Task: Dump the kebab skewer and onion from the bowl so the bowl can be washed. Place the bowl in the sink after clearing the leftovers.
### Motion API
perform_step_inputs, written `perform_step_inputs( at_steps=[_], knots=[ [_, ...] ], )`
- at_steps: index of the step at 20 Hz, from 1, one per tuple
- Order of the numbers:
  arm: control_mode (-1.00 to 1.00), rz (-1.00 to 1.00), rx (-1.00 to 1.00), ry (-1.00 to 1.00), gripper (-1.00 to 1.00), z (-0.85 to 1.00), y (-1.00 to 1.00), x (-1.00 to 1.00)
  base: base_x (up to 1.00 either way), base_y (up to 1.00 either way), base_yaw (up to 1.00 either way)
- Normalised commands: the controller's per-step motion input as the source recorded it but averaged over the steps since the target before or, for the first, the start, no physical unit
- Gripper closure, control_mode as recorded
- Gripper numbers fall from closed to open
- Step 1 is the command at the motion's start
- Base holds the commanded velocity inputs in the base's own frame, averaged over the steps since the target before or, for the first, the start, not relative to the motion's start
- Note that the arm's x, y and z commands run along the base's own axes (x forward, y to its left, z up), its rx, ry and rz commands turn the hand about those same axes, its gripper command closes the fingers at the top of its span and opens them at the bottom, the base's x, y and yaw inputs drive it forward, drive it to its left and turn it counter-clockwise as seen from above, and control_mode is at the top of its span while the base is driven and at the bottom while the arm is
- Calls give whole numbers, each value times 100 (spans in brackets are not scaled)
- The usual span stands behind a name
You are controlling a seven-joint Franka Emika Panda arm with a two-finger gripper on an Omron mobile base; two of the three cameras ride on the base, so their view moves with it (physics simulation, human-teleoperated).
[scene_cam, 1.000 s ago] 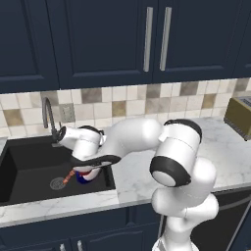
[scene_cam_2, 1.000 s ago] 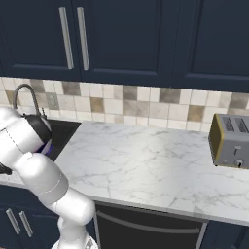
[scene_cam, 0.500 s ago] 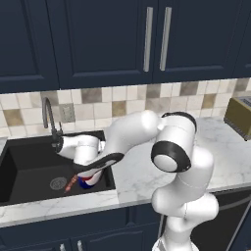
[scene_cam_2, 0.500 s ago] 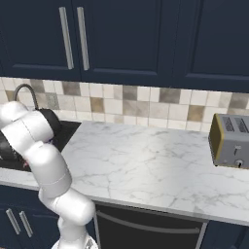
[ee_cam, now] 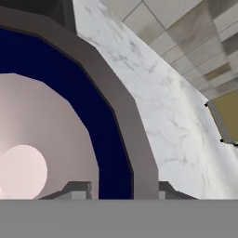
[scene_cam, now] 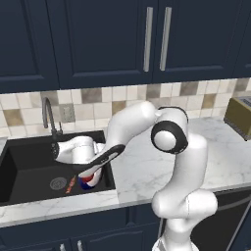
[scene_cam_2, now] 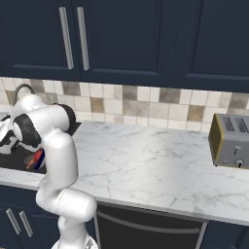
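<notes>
The bowl [scene_cam: 90,182], dark blue outside and white inside, hangs tilted low in the front right corner of the black sink [scene_cam: 27,169]. My gripper [scene_cam: 93,170] is shut on its rim. In the hand view the blue rim of the bowl [ee_cam: 69,93] runs between my fingertips [ee_cam: 76,188], the gripper [ee_cam: 123,188] pinching it. A red patch at the bowl's mouth looks like the onion [scene_cam: 86,179]. Beside the drain [scene_cam: 58,183], the orange end of the kebab skewer [scene_cam: 71,184] pokes out just left of the bowl. From the right base view, red and blue of the bowl [scene_cam_2: 39,156] peek past my arm.
A dark curved faucet [scene_cam: 47,112] rises behind the basin. White marble counter [scene_cam: 142,171] stretches right to a toaster [scene_cam_2: 232,141] by the tiled wall. My own forearm [scene_cam: 78,149] lies across the sink's right half.
My hand has sunk a little lower and toward the sink's front right corner with the bowl, and the elbow has swung up and left. The skewer has slid a little toward the sink's front edge.
</notes>
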Motion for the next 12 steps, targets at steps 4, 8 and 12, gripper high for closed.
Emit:
perform_step_inputs(
  at_steps=[4, 8, 12],
  knots=[
    [-100, 0, -20, 2, 100, -27, 34, 17, 0, 0, 0],
    [-100, 0, -15, 2, 100, -1, 30, 17, 0, 0, 0],
    [-100, 0, -11, 1, 100, 0, 17, 5, 0, 0, 0]
  ],
)
